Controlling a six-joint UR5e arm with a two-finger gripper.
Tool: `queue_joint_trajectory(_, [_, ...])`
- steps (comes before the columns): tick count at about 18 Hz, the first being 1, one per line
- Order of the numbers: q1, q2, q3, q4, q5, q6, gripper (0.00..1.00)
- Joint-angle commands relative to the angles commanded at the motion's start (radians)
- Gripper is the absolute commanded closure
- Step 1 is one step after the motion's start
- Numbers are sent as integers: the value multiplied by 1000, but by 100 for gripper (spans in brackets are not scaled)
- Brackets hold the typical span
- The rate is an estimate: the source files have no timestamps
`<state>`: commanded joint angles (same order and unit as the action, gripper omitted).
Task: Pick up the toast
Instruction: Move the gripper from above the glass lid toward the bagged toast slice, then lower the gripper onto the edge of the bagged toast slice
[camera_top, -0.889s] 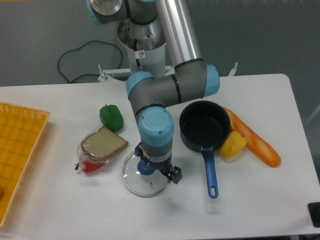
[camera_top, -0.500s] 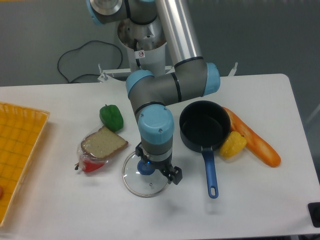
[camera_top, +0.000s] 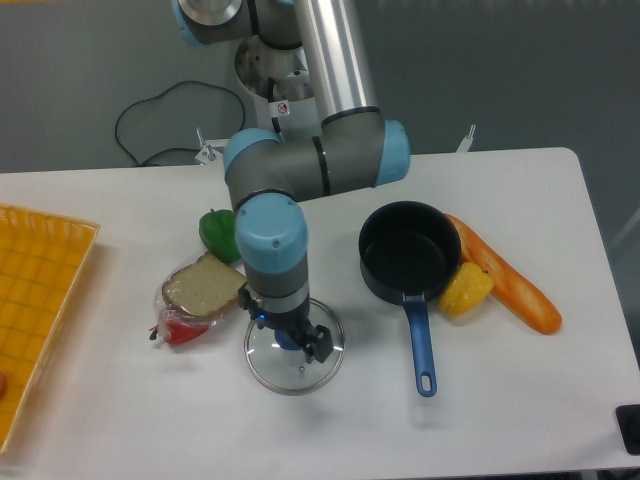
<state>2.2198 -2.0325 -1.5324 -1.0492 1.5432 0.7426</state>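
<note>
The flat, roughly square slice of toast (camera_top: 205, 286), tan-faced with a darker brown crust, is being shown lying on the white worktop (camera_top: 120, 400), left of centre, where it is being propped on a red object in clear wrapping (camera_top: 180, 328) that is peeking out beneath its lower left edge. A green bell pepper (camera_top: 218, 230) is being seen just behind the toast, partly covered by the grey and light-blue arm (camera_top: 300, 170). The arm is being held down over the worktop just to the right of the toast, and its black tool (camera_top: 300, 345) is being positioned above a round clear glass lid (camera_top: 290, 368) with a blue knob, apart from the toast. The tool is being viewed from above and mostly hidden by the wrist, so how far its fingers are parted cannot be told, and nothing is being seen in its hold. To the right of the lid, a black saucepan with a blue handle (camera_top: 410, 262) is being displayed, its handle pointing towards the near edge. A yellow bell pepper (camera_top: 466, 289) is being shown touching the pan's right side, and a long orange-brown baguette-shaped loaf (camera_top: 505, 275) is lying diagonally just beyond it. A yellow gridded tray (camera_top: 40, 300) is being seen at the far left edge of the worktop, well apart from the toast.
</note>
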Motion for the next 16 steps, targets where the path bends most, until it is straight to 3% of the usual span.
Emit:
queue_joint_trajectory(9, [-83,11,-11,20,-46,-170,0])
queue_joint_trajectory(16, [-138,6,-46,18,-49,-180,0])
